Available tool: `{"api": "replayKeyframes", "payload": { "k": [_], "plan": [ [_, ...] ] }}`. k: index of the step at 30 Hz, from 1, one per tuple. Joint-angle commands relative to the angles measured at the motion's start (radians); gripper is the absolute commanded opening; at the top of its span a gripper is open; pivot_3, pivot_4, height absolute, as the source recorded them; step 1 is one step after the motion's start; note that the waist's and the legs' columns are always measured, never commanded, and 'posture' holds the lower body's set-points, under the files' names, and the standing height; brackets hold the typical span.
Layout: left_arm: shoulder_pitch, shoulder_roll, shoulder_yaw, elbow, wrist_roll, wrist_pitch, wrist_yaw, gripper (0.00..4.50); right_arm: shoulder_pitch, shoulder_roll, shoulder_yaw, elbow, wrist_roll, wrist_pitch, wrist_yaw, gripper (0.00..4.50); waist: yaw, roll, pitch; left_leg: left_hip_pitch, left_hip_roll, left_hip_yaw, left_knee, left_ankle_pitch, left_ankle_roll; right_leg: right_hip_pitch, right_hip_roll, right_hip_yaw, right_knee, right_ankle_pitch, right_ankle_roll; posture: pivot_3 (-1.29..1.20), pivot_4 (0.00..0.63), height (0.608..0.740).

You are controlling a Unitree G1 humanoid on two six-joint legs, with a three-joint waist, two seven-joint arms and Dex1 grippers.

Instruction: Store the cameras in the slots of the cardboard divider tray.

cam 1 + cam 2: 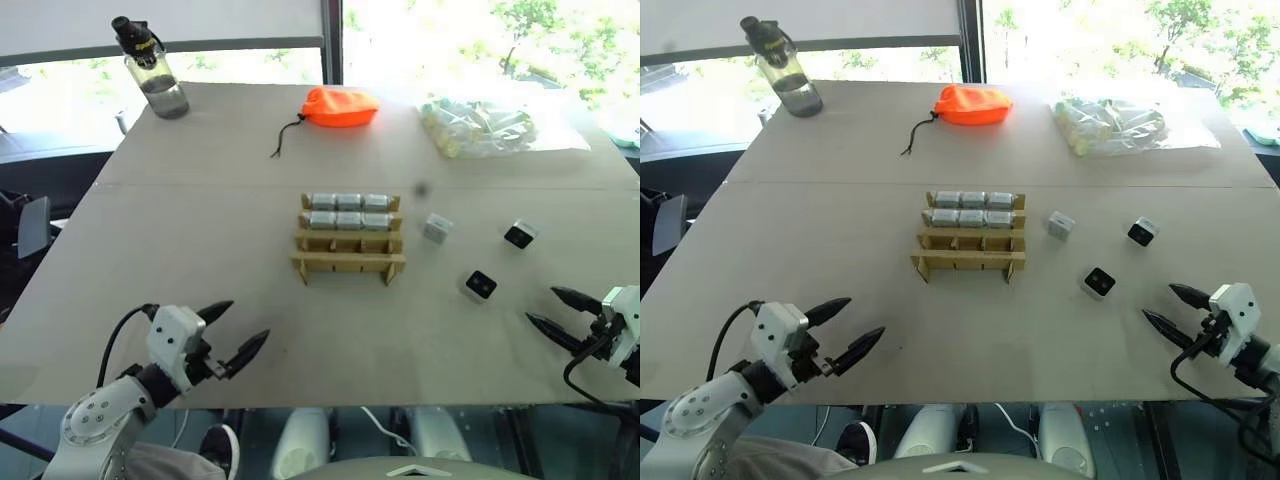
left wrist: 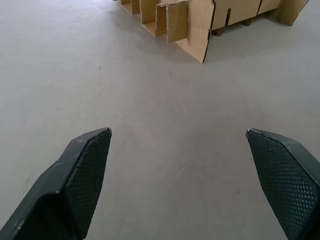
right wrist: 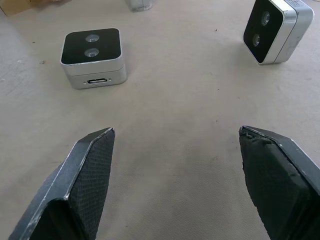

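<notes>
Low over table — both grippers (image 1: 233, 327) (image 1: 560, 309) spread, seemingly angled inward.

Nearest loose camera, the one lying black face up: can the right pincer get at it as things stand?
Probably yes. The right pincer is open and empty, aimed toward that camera, with only bare table between them and nothing stacked on or against it.

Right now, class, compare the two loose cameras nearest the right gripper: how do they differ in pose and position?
The nearer camera lies flat, its black two-lens face turned up; the farther camera stands on edge, its black face sideways. The nearer one shows a port on its silver side; the farther shows none. Both are silver-bodied, loose on the table, outside the cardboard divider tray.
</notes>
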State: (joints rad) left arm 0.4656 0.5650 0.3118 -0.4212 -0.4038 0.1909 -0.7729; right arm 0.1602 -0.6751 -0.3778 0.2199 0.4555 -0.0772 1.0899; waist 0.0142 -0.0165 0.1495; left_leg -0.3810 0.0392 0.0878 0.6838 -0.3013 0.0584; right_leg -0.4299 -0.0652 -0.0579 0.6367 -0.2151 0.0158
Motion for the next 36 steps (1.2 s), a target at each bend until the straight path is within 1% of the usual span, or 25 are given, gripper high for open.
{"api": "replayKeyframes", "payload": {
  "k": [1, 7, 19, 23, 26, 30, 32, 34, 36],
  "plan": [
    [-0.010, 0.004, 0.009, -0.005, -0.010, -0.027, -0.013, 4.50, -0.006, -0.010, -0.014, 0.007, -0.001, -0.027, 0.008, 3.91, 0.000, 0.000, 0.000, 0.000, 0.000, 0.000, 0.000, 0.000, 0.000, 0.000, 0.000, 0.000, 0.000, 0.000, 0.000, 0.00, 0.150, 0.740],
    [-0.020, -0.006, 0.013, -0.008, -0.030, -0.022, -0.018, 4.50, -0.018, -0.003, -0.009, 0.030, -0.012, -0.051, 0.011, 3.91, 0.000, 0.000, 0.000, 0.000, 0.000, 0.000, 0.000, 0.000, 0.000, 0.000, 0.000, 0.000, 0.000, 0.000, 0.000, 0.00, 0.150, 0.740],
    [-0.018, -0.006, 0.016, -0.003, -0.041, -0.031, -0.032, 4.50, -0.026, -0.018, -0.008, 0.035, -0.013, -0.029, -0.001, 3.91, 0.000, 0.000, 0.000, 0.000, 0.000, 0.000, 0.000, 0.000, 0.000, 0.000, 0.001, 0.000, 0.000, 0.000, 0.000, 0.00, 0.150, 0.740],
    [-0.013, -0.001, 0.019, -0.003, -0.040, -0.063, -0.058, 4.50, -0.047, -0.023, -0.008, 0.056, -0.034, -0.042, -0.019, 3.91, 0.000, 0.000, 0.000, 0.000, 0.000, 0.001, 0.000, 0.000, 0.000, 0.000, 0.001, 0.000, 0.000, 0.000, 0.000, 0.00, 0.150, 0.740],
    [0.000, 0.014, 0.024, -0.028, -0.072, -0.065, -0.101, 4.50, -0.074, -0.026, -0.008, 0.082, -0.056, -0.056, -0.040, 3.91, 0.000, 0.000, 0.000, 0.001, 0.000, 0.001, 0.000, 0.000, 0.000, 0.000, 0.001, 0.000, 0.000, 0.000, 0.000, 0.00, 0.150, 0.740],
    [-0.005, 0.068, 0.044, -0.093, -0.165, -0.016, -0.165, 4.50, -0.115, -0.037, -0.006, 0.105, -0.071, -0.049, -0.053, 3.91, -0.001, 0.000, 0.000, 0.001, 0.000, 0.001, 0.000, 0.000, 0.000, 0.000, 0.001, 0.000, 0.000, 0.000, 0.000, 0.00, 0.150, 0.740],
    [-0.014, 0.104, 0.047, -0.113, -0.173, -0.005, -0.182, 4.50, -0.138, -0.046, -0.006, 0.120, -0.077, -0.050, -0.055, 3.91, 0.000, 0.000, 0.000, 0.000, 0.000, 0.001, 0.000, 0.000, 0.000, 0.000, 0.001, 0.000, 0.000, 0.000, 0.000, 0.00, 0.150, 0.740],
    [-0.036, 0.171, 0.047, -0.123, -0.145, -0.006, -0.222, 4.50, -0.179, -0.063, 0.002, 0.139, -0.094, -0.039, -0.069, 3.91, 0.000, 0.001, 0.000, 0.001, 0.000, 0.001, 0.000, 0.000, 0.000, 0.000, 0.001, 0.000, 0.001, 0.000, 0.000, 0.00, 0.150, 0.740],
    [-0.105, 0.251, 0.074, -0.143, -0.203, 0.029, -0.270, 4.50, -0.250, -0.090, 0.023, 0.171, -0.118, -0.016, -0.078, 3.91, -0.001, 0.001, 0.001, 0.001, 0.000, 0.001, 0.000, 0.000, 0.000, 0.000, 0.002, -0.001, 0.001, 0.000, 0.000, 0.00, 0.150, 0.740]
  ]
}}
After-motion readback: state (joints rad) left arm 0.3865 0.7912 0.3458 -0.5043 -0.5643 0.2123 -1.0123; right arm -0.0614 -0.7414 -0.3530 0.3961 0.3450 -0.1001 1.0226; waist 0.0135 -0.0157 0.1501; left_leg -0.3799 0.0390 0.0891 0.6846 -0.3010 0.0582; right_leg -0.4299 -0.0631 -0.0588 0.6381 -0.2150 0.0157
